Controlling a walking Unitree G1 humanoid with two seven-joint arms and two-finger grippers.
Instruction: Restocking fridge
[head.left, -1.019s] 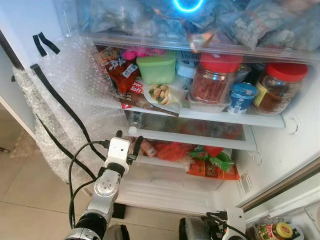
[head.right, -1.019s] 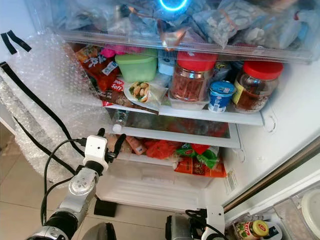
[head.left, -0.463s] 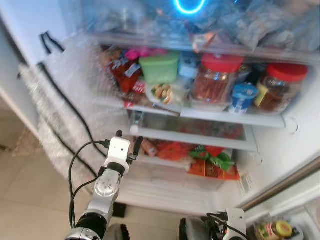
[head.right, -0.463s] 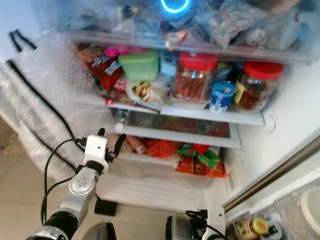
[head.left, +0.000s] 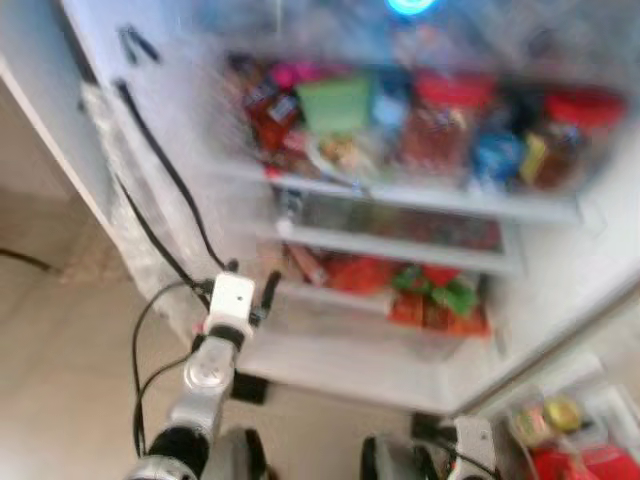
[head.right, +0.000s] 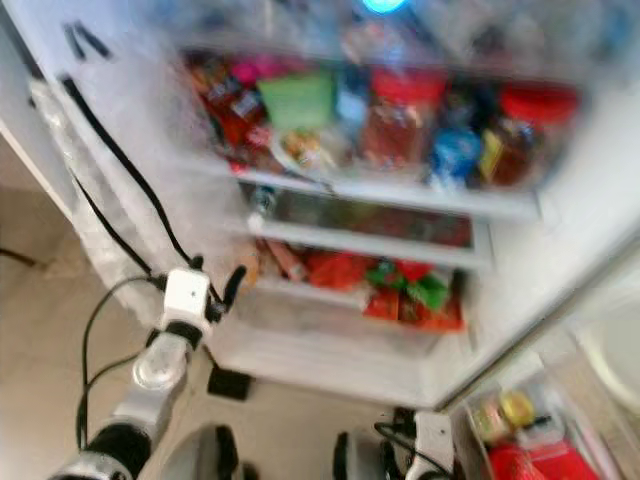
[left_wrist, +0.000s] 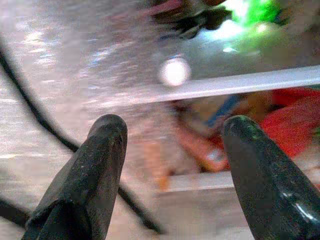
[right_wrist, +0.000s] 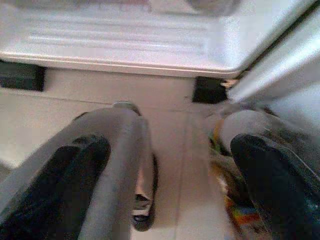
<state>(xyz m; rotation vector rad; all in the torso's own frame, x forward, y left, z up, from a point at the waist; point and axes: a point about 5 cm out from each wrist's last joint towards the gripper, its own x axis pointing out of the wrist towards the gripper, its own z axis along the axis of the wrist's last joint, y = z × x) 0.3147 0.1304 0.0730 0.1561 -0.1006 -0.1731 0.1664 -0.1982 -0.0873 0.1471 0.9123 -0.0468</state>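
Note:
The open fridge (head.left: 330, 350) stands before me, blurred. Its upper shelf holds a green tub (head.left: 335, 105), two red-lidded jars (head.left: 450, 120) and a blue cup (head.left: 490, 155). Red packets (head.left: 360, 272) and a green packet (head.left: 450, 295) lie on the lower shelf. My left gripper (head.left: 250, 275) is raised in front of the lower shelf's left end, open with nothing between its fingers (left_wrist: 100, 165). My right gripper (right_wrist: 172, 145) hangs low over the floor by the fridge's bottom right corner, open and holding nothing.
Bubble wrap (head.left: 150, 180) with black cables (head.left: 165, 175) covers the fridge's left side. A door bin at the lower right holds a yellow-lidded jar (head.left: 555, 415) and a red pack (head.left: 585, 465). Beige tiled floor (head.left: 70, 380) spreads to the left.
The whole picture has shifted and blurred: the camera has pulled back, showing more floor at the left and more of the door bin. Both arms have moved with the camera.

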